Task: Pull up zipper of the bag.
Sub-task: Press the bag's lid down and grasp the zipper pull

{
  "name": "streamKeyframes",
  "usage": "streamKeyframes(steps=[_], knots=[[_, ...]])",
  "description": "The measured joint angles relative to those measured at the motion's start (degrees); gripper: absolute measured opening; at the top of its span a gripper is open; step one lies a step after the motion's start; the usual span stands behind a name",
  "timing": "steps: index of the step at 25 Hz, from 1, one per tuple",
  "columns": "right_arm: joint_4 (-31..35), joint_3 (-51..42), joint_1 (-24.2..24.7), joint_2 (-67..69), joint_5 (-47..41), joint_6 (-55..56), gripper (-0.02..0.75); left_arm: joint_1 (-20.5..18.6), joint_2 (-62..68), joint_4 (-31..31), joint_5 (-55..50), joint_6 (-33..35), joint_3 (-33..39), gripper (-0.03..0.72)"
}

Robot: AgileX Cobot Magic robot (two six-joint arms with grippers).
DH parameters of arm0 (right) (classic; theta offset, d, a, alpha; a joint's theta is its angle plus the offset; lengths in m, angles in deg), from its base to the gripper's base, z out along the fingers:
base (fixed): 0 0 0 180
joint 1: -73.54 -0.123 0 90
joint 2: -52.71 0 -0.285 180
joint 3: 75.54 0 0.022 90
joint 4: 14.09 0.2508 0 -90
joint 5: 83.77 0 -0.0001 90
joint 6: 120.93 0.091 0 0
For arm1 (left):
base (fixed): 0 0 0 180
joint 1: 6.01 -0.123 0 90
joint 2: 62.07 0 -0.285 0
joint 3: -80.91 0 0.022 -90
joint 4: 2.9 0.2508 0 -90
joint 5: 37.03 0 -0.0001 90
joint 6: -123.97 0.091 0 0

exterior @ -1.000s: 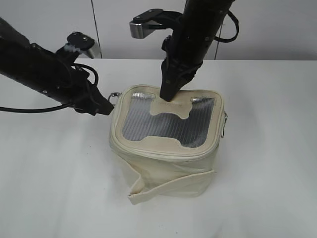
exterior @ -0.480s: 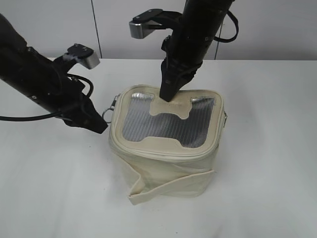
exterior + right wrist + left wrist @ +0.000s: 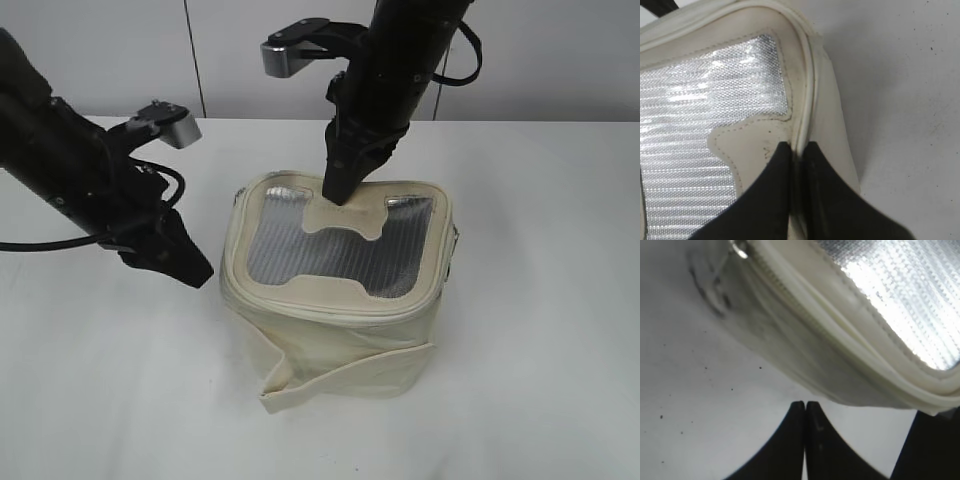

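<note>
Plainly the bag [image 3: 335,290] on the table [image 3: 540,300] is soft and light, so it needs bracing: the right gripper [image 3: 337,192] pinches its rear rim, seemingly the zipper [image 3: 801,131] piping, while the left gripper [image 3: 196,271] hangs pressed together and empty beside it.

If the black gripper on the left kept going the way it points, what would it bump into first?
Probably the small boxy cream-white fabric bag: in the wrist view, the shut left gripper points at its side just below the zipper, though depth is unclear.
</note>
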Motion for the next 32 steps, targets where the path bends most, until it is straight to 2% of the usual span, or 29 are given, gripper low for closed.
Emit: streamKeyframes(steps=[4,6,7,11,12,14,22,29,31,32], knots=[[0.0,0.0,0.0,0.0,0.0,0.1,0.050,0.0,0.0,0.1,4.6,0.0,0.0,-0.004],[0.0,0.0,0.0,0.0,0.0,0.2,0.050,0.0,0.0,0.1,6.2,-0.1,0.0,0.028],[0.0,0.0,0.0,0.0,0.0,0.2,0.050,0.0,0.0,0.1,7.1,-0.1,0.0,0.073],[0.0,0.0,0.0,0.0,0.0,0.2,0.050,0.0,0.0,-0.6,9.7,-0.1,0.0,0.330],[0.0,0.0,0.0,0.0,0.0,0.2,0.050,0.0,0.0,-1.3,10.5,-0.1,0.0,0.372],[0.0,0.0,0.0,0.0,0.0,0.2,0.050,0.0,0.0,-3.5,11.8,0.7,0.0,0.405],[0.0,0.0,0.0,0.0,0.0,0.2,0.049,0.0,0.2,-10.6,13.7,11.7,0.0,0.419],[-0.5,0.0,0.2,0.0,0.0,0.2,0.049,0.0,5.2,-11.5,10.7,13.4,-5.2,0.390],[-0.8,0.0,0.2,0.0,0.0,0.4,0.049,0.2,6.0,-11.1,10.0,13.4,-6.7,0.339],[-1.0,0.0,0.2,0.0,0.0,0.4,0.049,0.5,6.2,-10.7,9.7,13.4,-7.2,0.282]])
